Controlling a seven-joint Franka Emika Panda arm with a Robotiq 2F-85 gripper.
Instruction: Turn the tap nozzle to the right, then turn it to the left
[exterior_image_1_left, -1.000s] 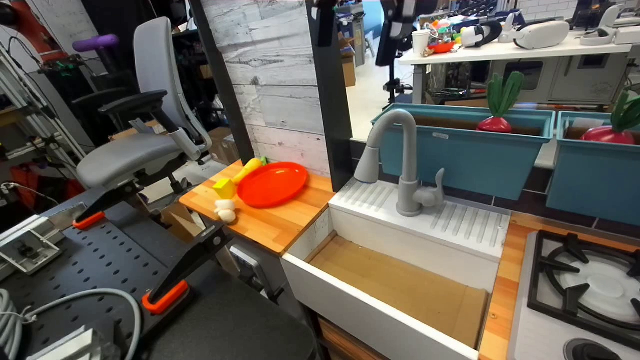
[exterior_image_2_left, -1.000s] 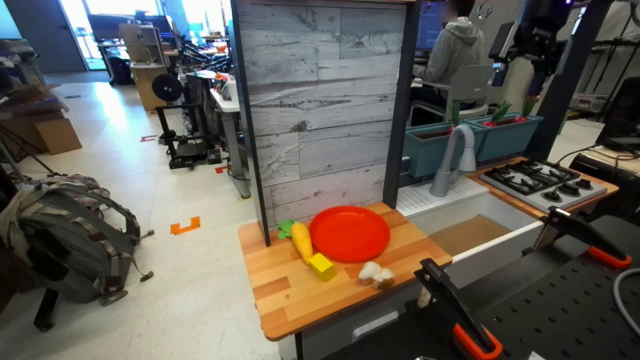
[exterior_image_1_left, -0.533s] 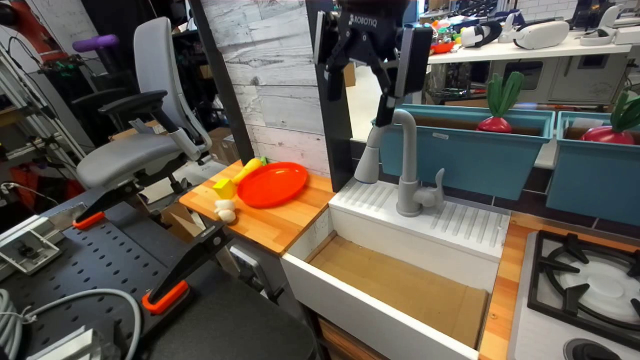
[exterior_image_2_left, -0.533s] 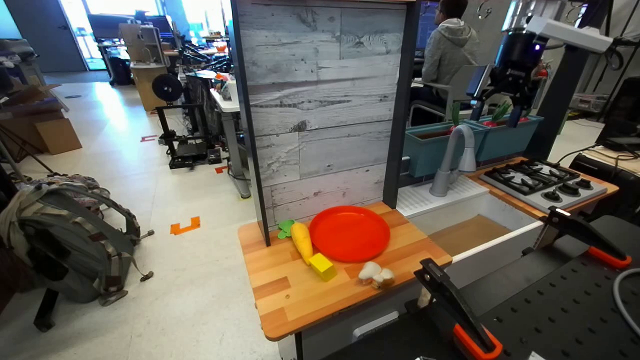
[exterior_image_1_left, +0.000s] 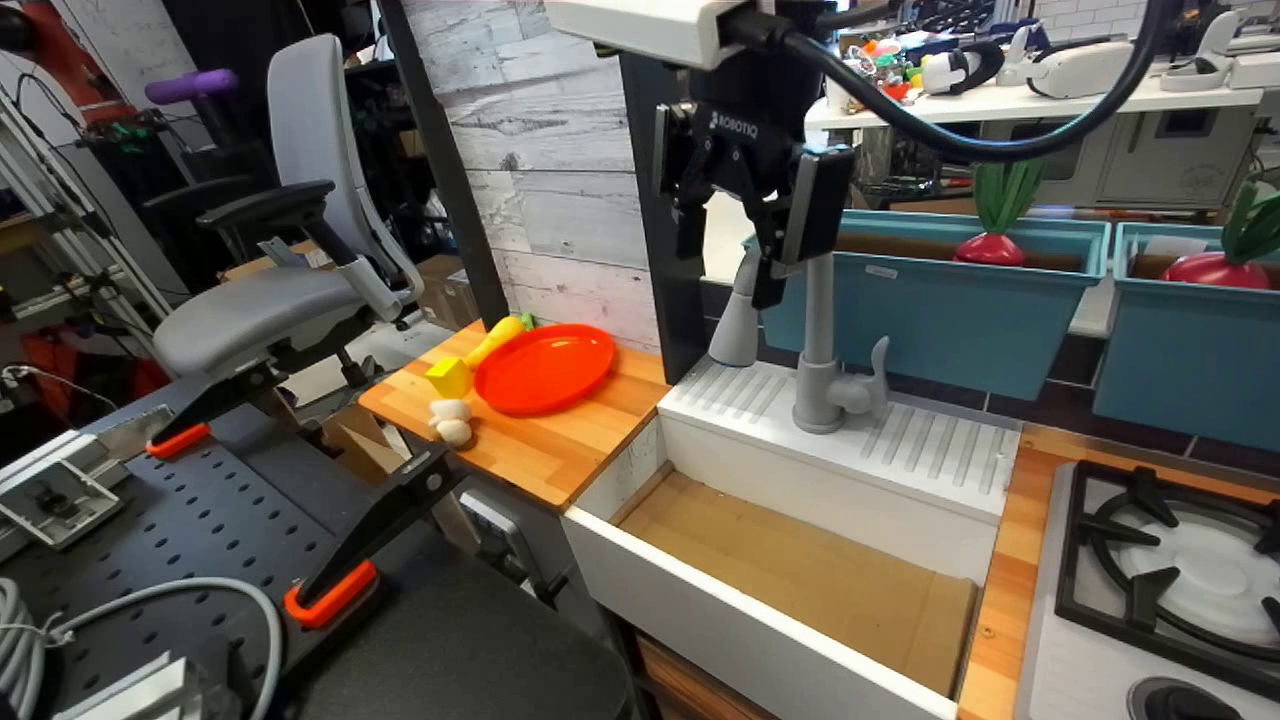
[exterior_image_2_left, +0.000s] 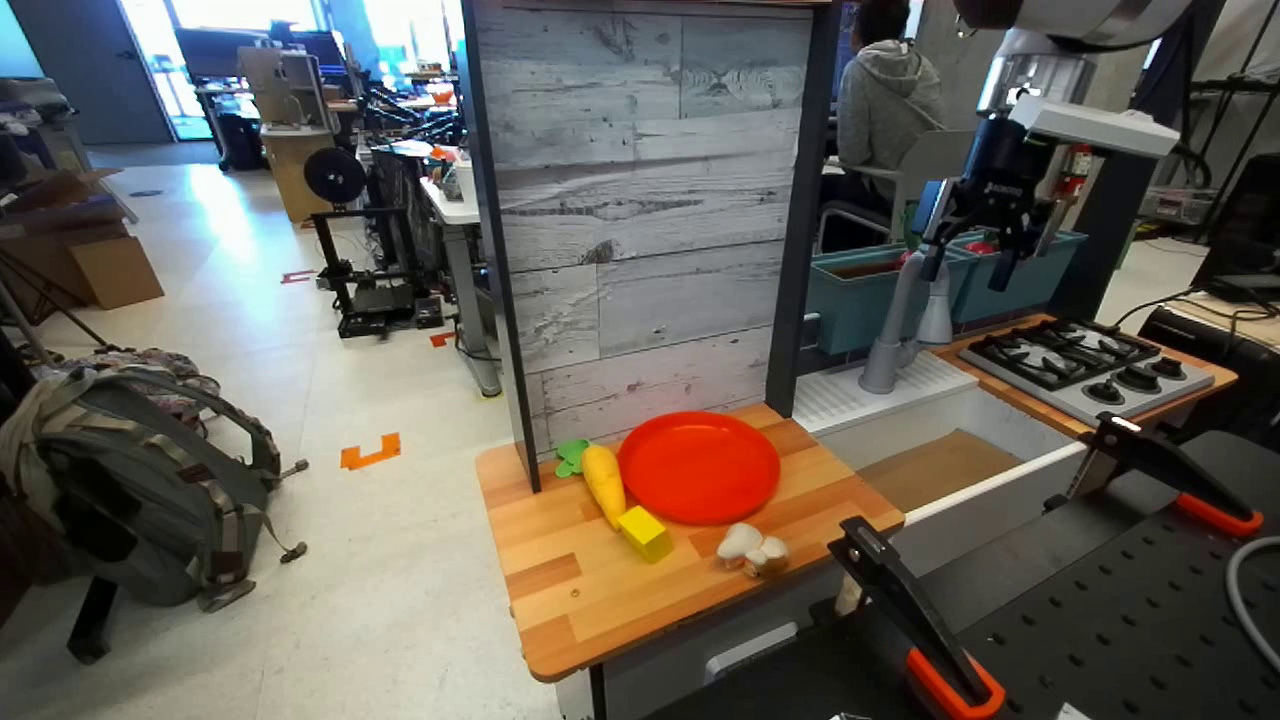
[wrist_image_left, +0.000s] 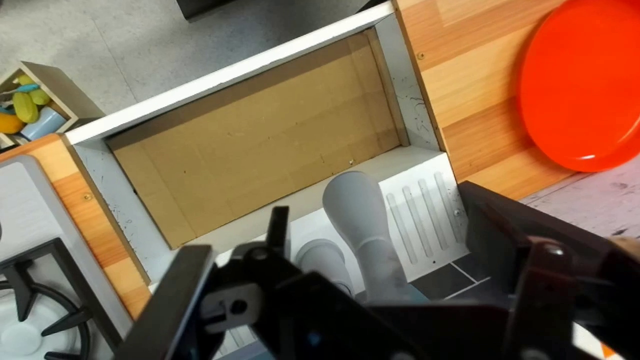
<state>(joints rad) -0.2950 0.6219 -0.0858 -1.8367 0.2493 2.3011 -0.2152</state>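
In an exterior view: wooden desk (exterior_image_1_left: 540, 465), below and left of the jaws, bearing a red plate (exterior_image_1_left: 545, 370); white sink (exterior_image_1_left: 740, 640), below the jaws; grey office chair (exterior_image_1_left: 250, 310), well to their left. Teal planter (exterior_image_1_left: 930, 320), behind and right of the jaws. Grey tap nozzle (exterior_image_1_left: 737, 330): head just below the jaws, arch largely masked by them.

In an exterior view: person in grey hoodie (exterior_image_2_left: 888, 100), left of and behind the jaws; yellow carrot (exterior_image_2_left: 604, 485), yellow block (exterior_image_2_left: 646, 535) and pale mushrooms (exterior_image_2_left: 742, 543), on the desk, well below left; stove (exterior_image_2_left: 1080, 368), below right. Jaws parted, one crossing in front of the nozzle's arch; contact cannot be told.

In the wrist view: cardboard (wrist_image_left: 265, 140) on the sink floor, past the jaw tips; wooden box (wrist_image_left: 70, 92) of toy pieces (wrist_image_left: 26, 106), upper left. Jaws spread wide, nozzle seen between them.
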